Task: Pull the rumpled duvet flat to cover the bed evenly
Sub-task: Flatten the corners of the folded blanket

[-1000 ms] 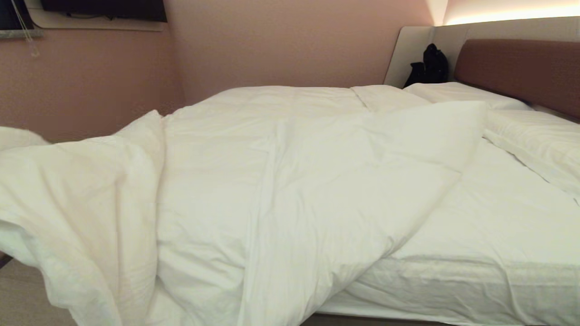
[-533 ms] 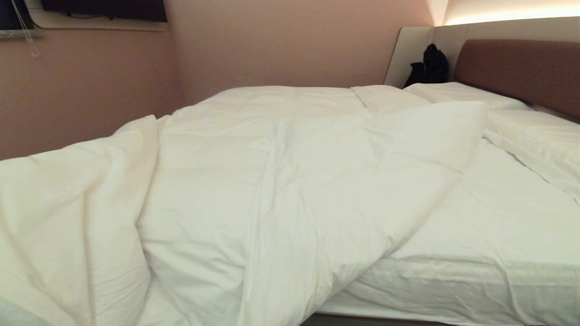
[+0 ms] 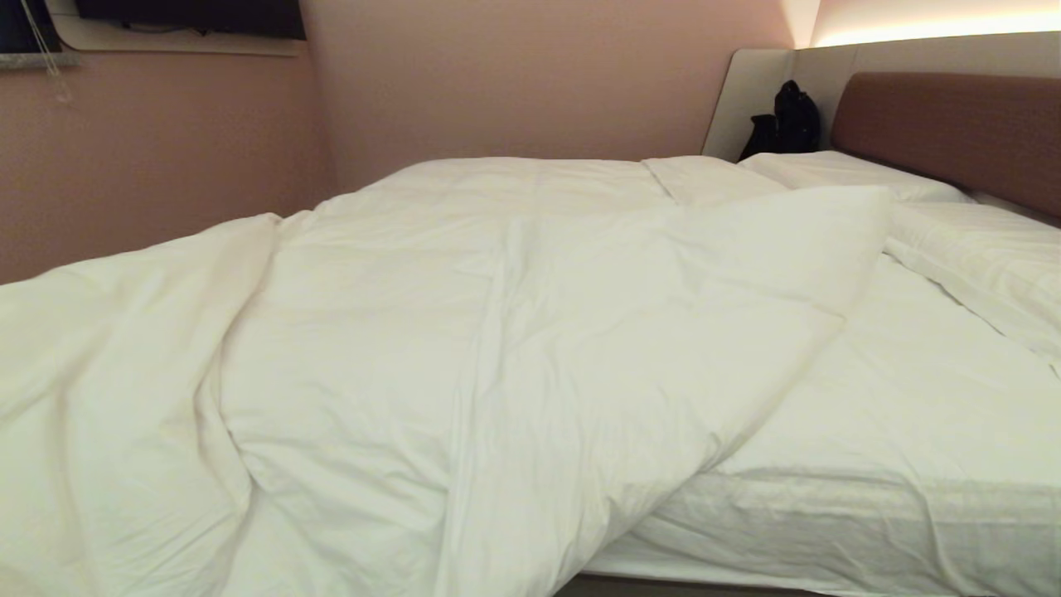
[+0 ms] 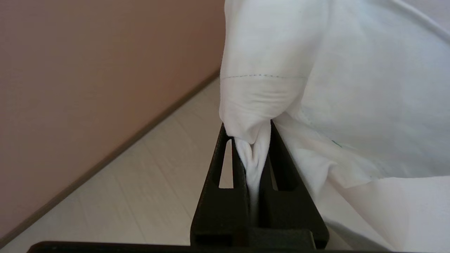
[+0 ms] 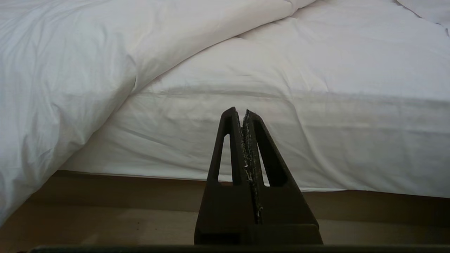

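The puffy white duvet point(image 3: 398, 332) lies rumpled across the left and middle of the bed point(image 3: 912, 431), with one flap folded back diagonally and hanging over the near edge. In the left wrist view my left gripper point(image 4: 250, 130) is shut on a bunched corner of the duvet point(image 4: 267, 95), held out over the floor beside the wall. Neither arm shows in the head view. My right gripper point(image 5: 243, 113) is shut and empty, parked low in front of the mattress side point(image 5: 316, 140).
Pillows point(image 3: 986, 257) lie at the reddish-brown headboard point(image 3: 953, 124) on the right. A black bag point(image 3: 787, 120) sits in the far corner. A pink wall point(image 3: 166, 157) runs close along the left, with pale floor point(image 4: 140, 182) beside it. The beige platform base point(image 5: 140, 189) shows below the mattress.
The duvet's left part has been drawn out leftward and lower: the raised bunch at the left edge has sunk and spread, and its folds have flattened. The camera has not shifted.
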You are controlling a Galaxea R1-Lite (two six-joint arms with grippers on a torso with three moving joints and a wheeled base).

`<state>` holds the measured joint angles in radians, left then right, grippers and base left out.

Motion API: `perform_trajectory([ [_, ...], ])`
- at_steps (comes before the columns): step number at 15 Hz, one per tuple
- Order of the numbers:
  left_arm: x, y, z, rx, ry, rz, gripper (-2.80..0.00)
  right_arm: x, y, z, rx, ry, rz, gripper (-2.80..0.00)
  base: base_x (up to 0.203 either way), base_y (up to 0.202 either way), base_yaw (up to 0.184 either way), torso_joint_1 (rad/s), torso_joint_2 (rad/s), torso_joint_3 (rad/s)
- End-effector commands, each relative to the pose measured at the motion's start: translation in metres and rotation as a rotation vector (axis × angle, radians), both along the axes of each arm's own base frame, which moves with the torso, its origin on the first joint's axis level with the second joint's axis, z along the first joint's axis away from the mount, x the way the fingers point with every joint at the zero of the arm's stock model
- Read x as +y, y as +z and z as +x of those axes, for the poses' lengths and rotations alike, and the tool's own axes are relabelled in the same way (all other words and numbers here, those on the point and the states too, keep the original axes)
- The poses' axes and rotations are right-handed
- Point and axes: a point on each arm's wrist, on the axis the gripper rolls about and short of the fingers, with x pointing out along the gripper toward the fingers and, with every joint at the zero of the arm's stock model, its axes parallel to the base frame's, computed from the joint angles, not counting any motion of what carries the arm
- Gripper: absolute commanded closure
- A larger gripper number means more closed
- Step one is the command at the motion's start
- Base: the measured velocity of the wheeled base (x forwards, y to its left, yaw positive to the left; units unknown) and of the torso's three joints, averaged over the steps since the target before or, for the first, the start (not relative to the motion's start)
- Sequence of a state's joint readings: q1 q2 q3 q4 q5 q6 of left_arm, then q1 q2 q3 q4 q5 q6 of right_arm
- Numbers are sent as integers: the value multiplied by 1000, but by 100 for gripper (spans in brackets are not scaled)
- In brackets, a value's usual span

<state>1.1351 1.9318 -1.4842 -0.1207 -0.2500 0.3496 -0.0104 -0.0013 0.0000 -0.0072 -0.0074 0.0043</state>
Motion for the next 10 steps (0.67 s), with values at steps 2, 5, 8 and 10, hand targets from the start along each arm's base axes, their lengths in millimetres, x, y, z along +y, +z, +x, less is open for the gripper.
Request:
perform_trajectory([
  [2, 26, 1, -14, -19, 55, 20, 0, 0, 0, 0, 1, -1, 0, 0, 0, 0, 0, 0, 0, 0],
  [5, 28, 17, -19, -82, 82, 38, 0, 0, 0, 0, 1, -1, 0, 0, 0, 0, 0, 0, 0, 0],
  [8, 33, 8, -21, -79, 88, 13, 0, 0, 0, 0, 1, -1, 0, 0, 0, 0, 0, 0, 0, 0],
  [10, 36, 3, -30, -64, 115, 2, 0, 0, 0, 0, 1, -1, 0, 0, 0, 0, 0, 0, 0, 0],
])
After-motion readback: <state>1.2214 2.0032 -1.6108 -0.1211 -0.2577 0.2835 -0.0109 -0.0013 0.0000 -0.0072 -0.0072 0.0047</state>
